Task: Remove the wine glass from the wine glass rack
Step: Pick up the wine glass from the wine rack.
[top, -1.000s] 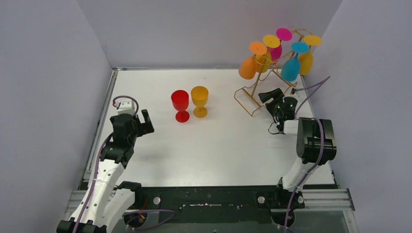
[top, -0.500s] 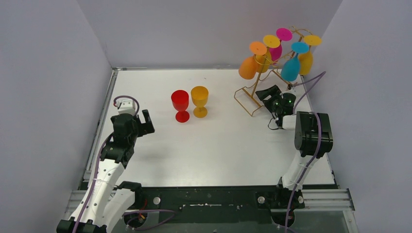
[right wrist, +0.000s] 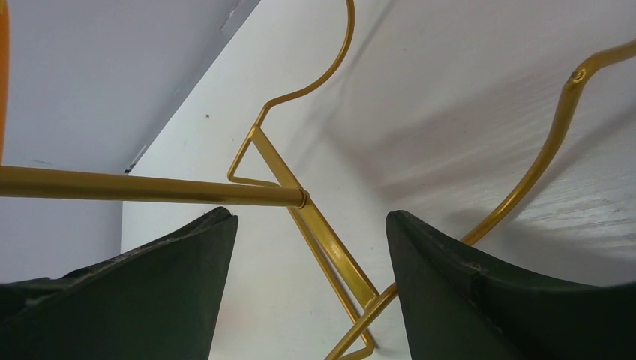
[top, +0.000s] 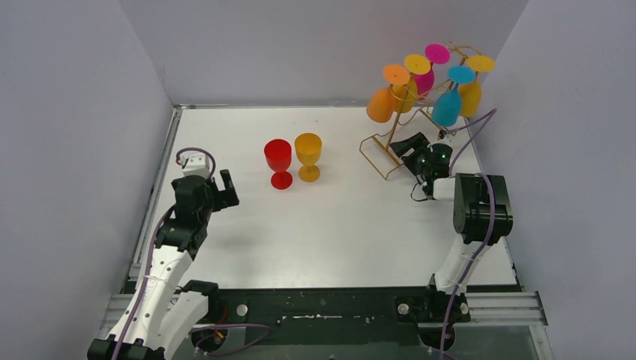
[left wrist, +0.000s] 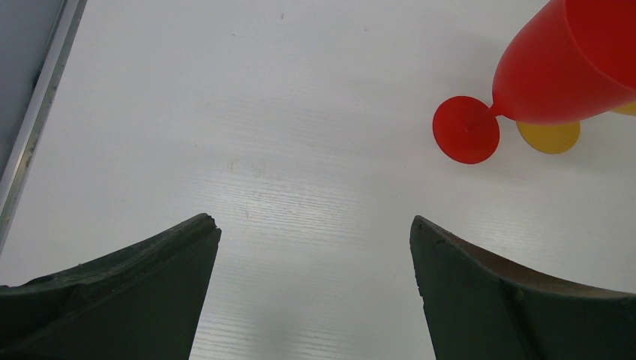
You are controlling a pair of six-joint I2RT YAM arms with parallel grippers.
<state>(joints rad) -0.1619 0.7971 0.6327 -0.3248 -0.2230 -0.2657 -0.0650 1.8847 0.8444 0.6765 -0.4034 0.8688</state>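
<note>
The gold wire wine glass rack (top: 373, 163) stands at the back right. Several wine glasses hang upside down from its top: orange (top: 382, 104), yellow (top: 406, 91), magenta (top: 427, 76), blue (top: 448, 108) and another yellow (top: 472, 94). My right gripper (top: 406, 145) is open and low at the rack's base, below the hanging glasses. In the right wrist view the rack's slanted leg (right wrist: 330, 240) lies between the open fingers of the right gripper (right wrist: 311, 225); no glass shows there. My left gripper (top: 225, 187) is open and empty at the left, and also shows in its wrist view (left wrist: 315, 232).
A red wine glass (top: 279, 161) and a yellow-orange one (top: 308, 156) stand upright side by side at the table's middle back; the red one (left wrist: 562, 67) shows in the left wrist view. Grey walls close in the left, back and right sides.
My right gripper has moved back and left, closer in to the rack's base. The left arm and the glasses have not moved.
</note>
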